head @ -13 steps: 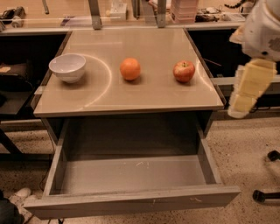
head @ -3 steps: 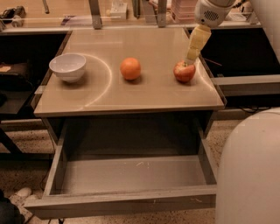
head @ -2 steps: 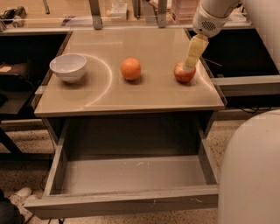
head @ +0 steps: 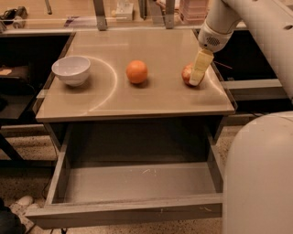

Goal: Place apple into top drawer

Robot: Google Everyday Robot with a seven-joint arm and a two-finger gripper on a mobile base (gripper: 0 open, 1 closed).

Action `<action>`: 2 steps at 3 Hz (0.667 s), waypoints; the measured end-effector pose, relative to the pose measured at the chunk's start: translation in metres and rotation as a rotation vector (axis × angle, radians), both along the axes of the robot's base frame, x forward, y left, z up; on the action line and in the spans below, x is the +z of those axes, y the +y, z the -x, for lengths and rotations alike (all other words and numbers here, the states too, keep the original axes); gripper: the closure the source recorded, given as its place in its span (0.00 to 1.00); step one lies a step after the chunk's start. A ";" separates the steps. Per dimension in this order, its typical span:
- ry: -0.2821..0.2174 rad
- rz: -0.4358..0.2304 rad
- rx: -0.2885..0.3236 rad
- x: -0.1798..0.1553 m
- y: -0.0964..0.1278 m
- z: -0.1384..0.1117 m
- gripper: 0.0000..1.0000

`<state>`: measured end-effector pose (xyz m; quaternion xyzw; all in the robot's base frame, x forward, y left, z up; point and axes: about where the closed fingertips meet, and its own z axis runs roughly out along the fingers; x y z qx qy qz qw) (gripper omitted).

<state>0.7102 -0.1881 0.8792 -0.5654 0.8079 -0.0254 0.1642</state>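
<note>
Because the cream-coloured gripper (head: pixel 195 80) overlaps the right flank of the small round red apple (head: pixel 186 74), whether it grips cannot be told.

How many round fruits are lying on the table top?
2. The orange sits near the table's middle; the apple sits near its right edge, partly behind the gripper. The open top drawer holds none.

The tan worktop (head: pixel 151 98) is smooth and shiny, with a curved streak of light on it. The floor (head: pixel 32 178) is pale and speckled. Grey metal posts (head: pixel 100 13) stand at the far edge. The gripper (head: pixel 198 77) hangs over the worktop's right side.
</note>
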 end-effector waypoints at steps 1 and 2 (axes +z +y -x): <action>0.035 -0.004 -0.013 -0.019 -0.004 -0.004 0.00; 0.088 0.000 -0.042 -0.038 -0.003 -0.017 0.00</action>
